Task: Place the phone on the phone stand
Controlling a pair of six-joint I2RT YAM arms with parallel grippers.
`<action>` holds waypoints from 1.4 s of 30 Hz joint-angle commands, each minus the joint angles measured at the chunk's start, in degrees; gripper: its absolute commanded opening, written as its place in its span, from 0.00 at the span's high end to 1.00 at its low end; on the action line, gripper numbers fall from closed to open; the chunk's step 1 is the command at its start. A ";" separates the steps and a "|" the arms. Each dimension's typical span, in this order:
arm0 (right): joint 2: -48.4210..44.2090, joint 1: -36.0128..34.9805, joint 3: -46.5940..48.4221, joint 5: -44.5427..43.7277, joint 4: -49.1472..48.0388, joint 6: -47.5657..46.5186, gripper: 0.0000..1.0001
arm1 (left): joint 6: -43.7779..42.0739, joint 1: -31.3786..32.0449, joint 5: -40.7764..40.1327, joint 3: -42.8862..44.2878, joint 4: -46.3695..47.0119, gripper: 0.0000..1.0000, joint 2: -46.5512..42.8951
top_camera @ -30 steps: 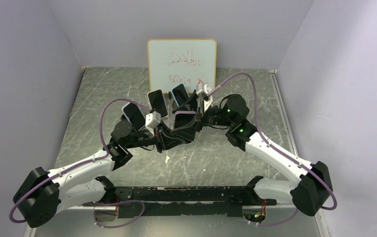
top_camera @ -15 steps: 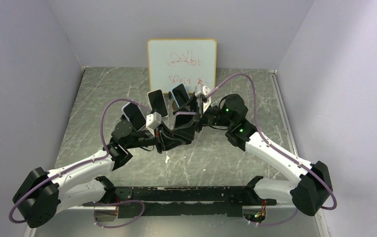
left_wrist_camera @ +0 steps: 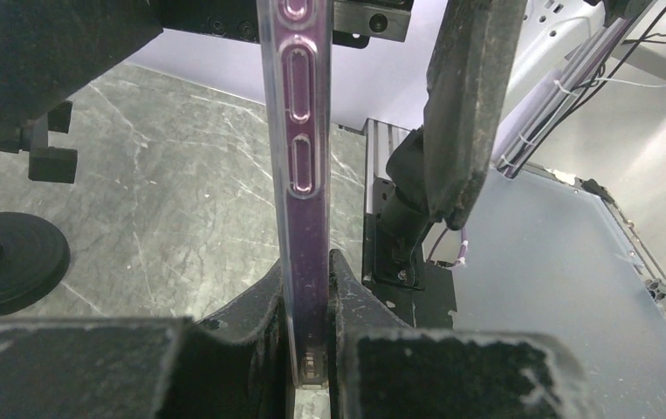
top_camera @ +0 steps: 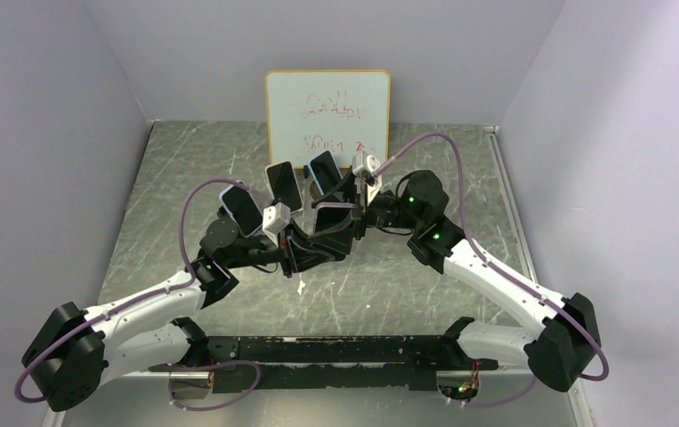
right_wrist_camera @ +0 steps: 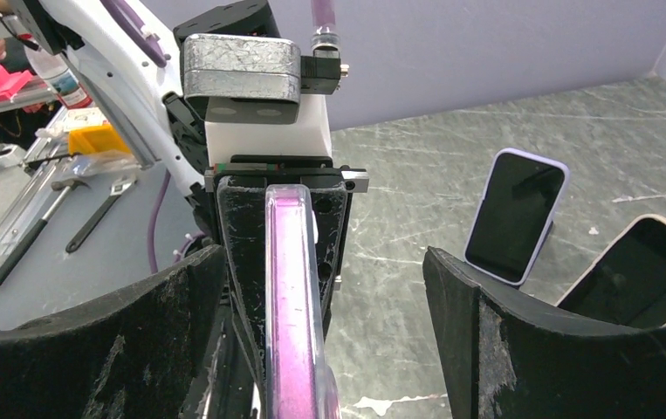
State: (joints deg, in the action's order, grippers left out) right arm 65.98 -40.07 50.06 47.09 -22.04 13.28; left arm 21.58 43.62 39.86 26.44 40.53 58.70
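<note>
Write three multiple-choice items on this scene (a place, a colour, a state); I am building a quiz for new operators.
1. Where does the whiteboard stand?
A by the arms' bases; B at the far edge of the table; C flat on its face.
2. What colour is the case edge of the phone being held?
A green; B orange; C purple.
3. How is the right gripper?
A open, a finger on either side of the phone; B shut on the phone; C out of view.

1 B: it stands upright near the back wall.
2 C: the left wrist view shows a purple tint.
3 A: its fingers stand apart, and the left gripper clamps the phone.
</note>
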 commanded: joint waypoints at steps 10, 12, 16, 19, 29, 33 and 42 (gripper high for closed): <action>-7.25 3.03 2.26 0.77 6.82 -4.00 0.38 | -0.89 -0.33 -1.45 -0.33 4.44 0.95 -3.02; -7.68 3.44 1.49 1.02 6.12 -3.79 0.24 | -0.76 -0.43 -1.46 -0.33 4.71 0.95 -3.28; -6.22 3.46 1.18 3.00 2.84 -1.73 0.27 | -0.53 -0.45 -1.19 -0.37 4.92 0.95 -3.11; -4.33 3.49 1.50 3.82 0.92 -0.61 0.28 | -0.42 -0.43 -1.03 -0.41 5.23 0.95 -3.22; -1.47 3.45 2.94 5.51 -1.74 0.77 0.55 | -0.42 -0.46 -0.83 -0.24 5.49 0.95 -2.17; -1.95 3.43 3.62 5.79 -0.93 0.30 0.74 | -0.25 -0.54 -0.66 -0.39 6.05 0.95 -1.75; -1.90 3.47 4.08 6.56 -2.54 1.37 0.81 | -0.09 -0.66 -0.45 -0.42 6.27 0.95 -1.49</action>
State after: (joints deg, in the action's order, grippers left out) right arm 64.58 -36.93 52.07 54.54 -21.19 15.14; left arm 21.37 43.18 39.38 25.74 42.26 57.36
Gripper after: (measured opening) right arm 0.211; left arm 0.156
